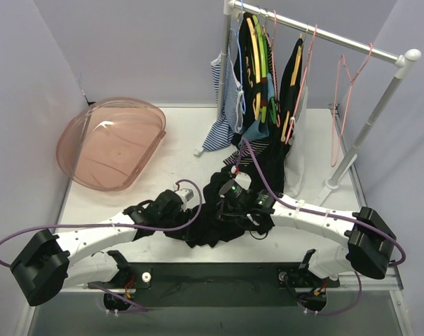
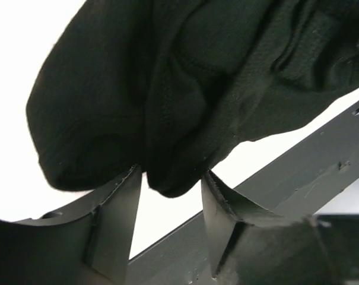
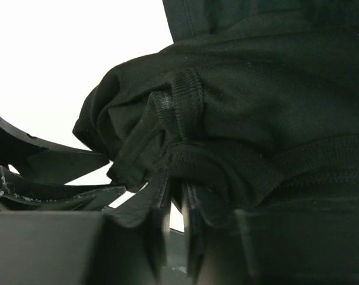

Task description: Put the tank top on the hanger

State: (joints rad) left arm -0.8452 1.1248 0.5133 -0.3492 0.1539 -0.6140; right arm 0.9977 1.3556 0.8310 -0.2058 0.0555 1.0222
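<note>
The black tank top (image 1: 215, 227) lies bunched on the white table between both arms. My left gripper (image 1: 197, 203) comes at it from the left. In the left wrist view its fingers stand apart, open, with a hanging fold of the tank top (image 2: 185, 83) dipping between the tips of the left gripper (image 2: 170, 175). My right gripper (image 1: 229, 199) reaches in from the right. Its jaws stand close together, shut on a ribbed edge of the tank top (image 3: 256, 107) at the tips of the right gripper (image 3: 176, 184). The pink hanger (image 1: 334, 143) hangs bare at the right end of the rail.
A clear pink basin (image 1: 113, 143) lies tilted at the back left. The white clothes rail (image 1: 317, 31) at the back right carries a striped top (image 1: 222, 126), yellow and green hangers and a long black garment (image 1: 268, 140). Its slanted leg (image 1: 352, 157) stands at the right.
</note>
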